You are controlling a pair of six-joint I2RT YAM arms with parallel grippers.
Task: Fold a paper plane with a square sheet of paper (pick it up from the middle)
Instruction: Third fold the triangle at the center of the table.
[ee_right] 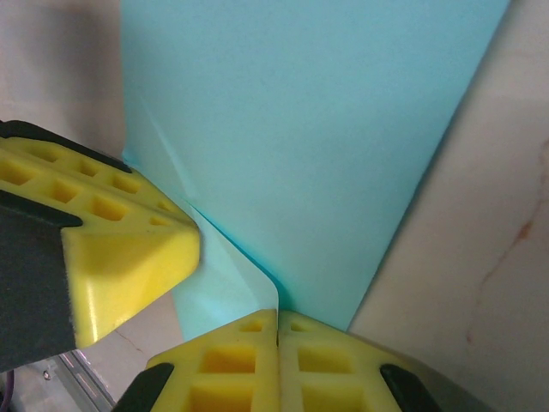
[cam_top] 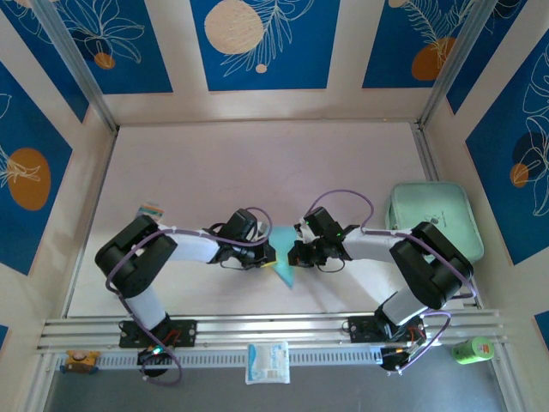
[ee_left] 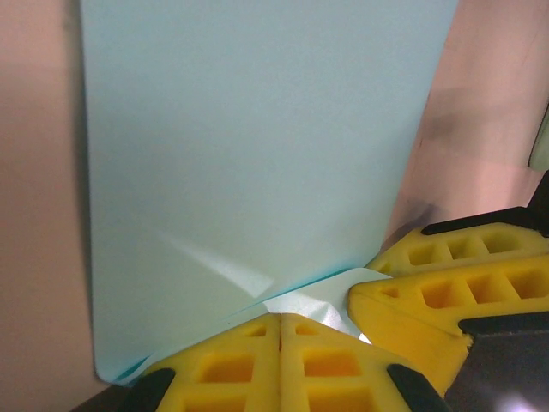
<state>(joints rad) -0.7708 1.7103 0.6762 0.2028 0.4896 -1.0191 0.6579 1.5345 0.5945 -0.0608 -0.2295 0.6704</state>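
Square sheet of paper [cam_top: 283, 271] lies between left pincer [cam_top: 269, 255] and right pincer [cam_top: 296, 254].

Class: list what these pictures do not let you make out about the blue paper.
Top view: the square sheet of paper is largely covered by the left gripper and right gripper; its folds are unreadable.
Wrist views: its far edge is cut off by the frame.
Top view: white packet print too small.

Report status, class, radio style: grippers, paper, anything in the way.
Left gripper shut on the light blue paper sheet. Right gripper shut on it alongside. Fold showing at the pinch. Mint-green tray off right, not blocking.
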